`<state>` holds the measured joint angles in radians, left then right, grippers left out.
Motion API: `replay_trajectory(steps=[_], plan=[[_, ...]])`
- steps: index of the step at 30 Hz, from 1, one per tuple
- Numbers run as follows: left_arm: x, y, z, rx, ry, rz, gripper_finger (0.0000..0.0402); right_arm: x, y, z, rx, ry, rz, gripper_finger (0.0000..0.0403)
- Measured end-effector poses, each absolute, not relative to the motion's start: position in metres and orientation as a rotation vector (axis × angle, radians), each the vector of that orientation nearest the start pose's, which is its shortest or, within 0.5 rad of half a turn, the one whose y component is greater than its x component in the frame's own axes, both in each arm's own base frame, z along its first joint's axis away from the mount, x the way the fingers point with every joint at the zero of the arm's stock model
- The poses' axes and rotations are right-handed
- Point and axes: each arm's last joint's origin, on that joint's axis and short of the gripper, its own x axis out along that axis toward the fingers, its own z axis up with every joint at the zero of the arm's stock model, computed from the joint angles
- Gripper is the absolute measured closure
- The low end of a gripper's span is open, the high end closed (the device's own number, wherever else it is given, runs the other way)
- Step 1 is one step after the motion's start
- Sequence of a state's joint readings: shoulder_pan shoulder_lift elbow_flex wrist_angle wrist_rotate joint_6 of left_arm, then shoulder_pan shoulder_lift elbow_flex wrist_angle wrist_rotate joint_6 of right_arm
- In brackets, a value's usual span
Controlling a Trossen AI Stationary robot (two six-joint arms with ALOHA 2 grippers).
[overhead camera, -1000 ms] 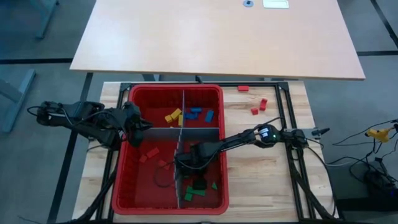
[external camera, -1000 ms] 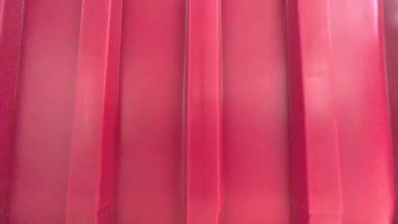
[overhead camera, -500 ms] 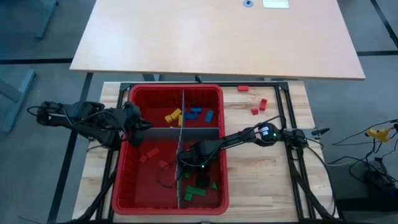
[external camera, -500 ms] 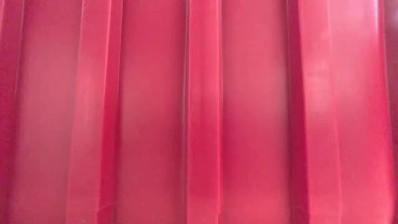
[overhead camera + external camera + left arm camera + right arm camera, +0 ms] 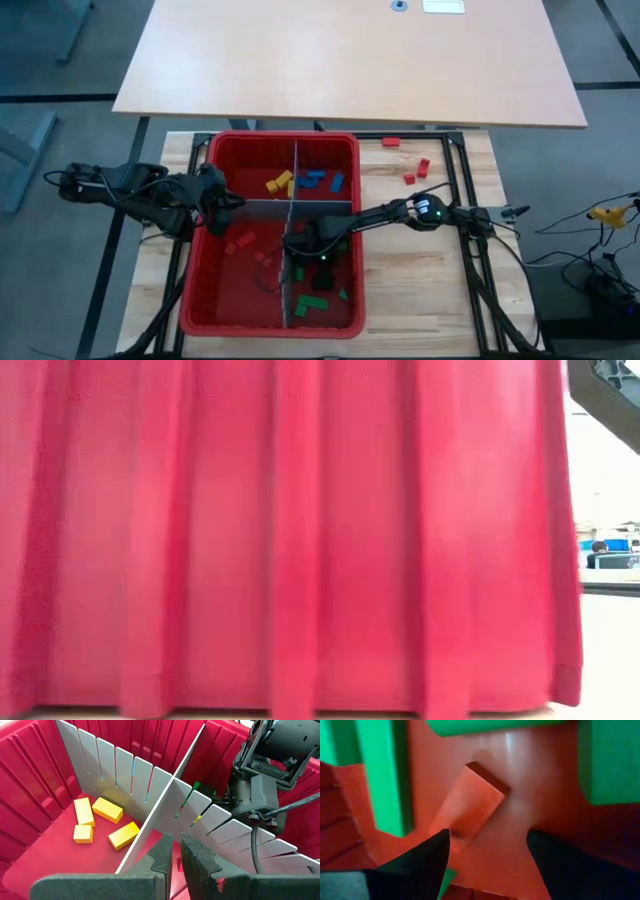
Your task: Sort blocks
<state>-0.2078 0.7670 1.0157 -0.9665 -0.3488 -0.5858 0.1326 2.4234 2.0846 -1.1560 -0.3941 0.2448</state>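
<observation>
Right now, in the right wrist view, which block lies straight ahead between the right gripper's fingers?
The lone red block, lying on the bin floor ahead of the open right gripper; the green blocks flank it.

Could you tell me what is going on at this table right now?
The robot is sorting coloured blocks into a divided red bin. The right gripper is down in the compartment with the green blocks, fingers open above a red block lying on the bin floor among them. The left gripper sits at the bin's left wall, its fingers nearly closed. A few red blocks lie on the table outside the bin.
</observation>
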Motion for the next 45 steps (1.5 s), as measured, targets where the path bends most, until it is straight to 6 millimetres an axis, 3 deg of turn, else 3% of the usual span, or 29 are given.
replay_trajectory(steps=[14, 20, 33, 39, 45], plan=[[0.124, -0.016, 0.343, -0.363, 0.626, 0.330, 0.0377, 0.481, 0.077, 0.180, 0.465, 1.475, 0.259, 0.0146], [0.123, -0.016, 0.343, -0.356, 0.627, 0.327, 0.0377, 0.478, 0.089, 0.179, 0.473, 1.488, 0.260, 0.0135], [0.124, -0.016, 0.343, -0.356, 0.628, 0.327, 0.0377, 0.483, 0.091, 0.157, 0.492, 1.517, 0.196, 0.0127], [0.124, -0.016, 0.343, -0.359, 0.627, 0.328, 0.0377, 0.482, 0.091, 0.152, 0.467, 1.525, 0.165, 0.0144], [0.124, -0.016, 0.343, -0.360, 0.627, 0.328, 0.0377, 0.481, 0.091, 0.151, 0.450, 1.538, 0.160, 0.0204]])
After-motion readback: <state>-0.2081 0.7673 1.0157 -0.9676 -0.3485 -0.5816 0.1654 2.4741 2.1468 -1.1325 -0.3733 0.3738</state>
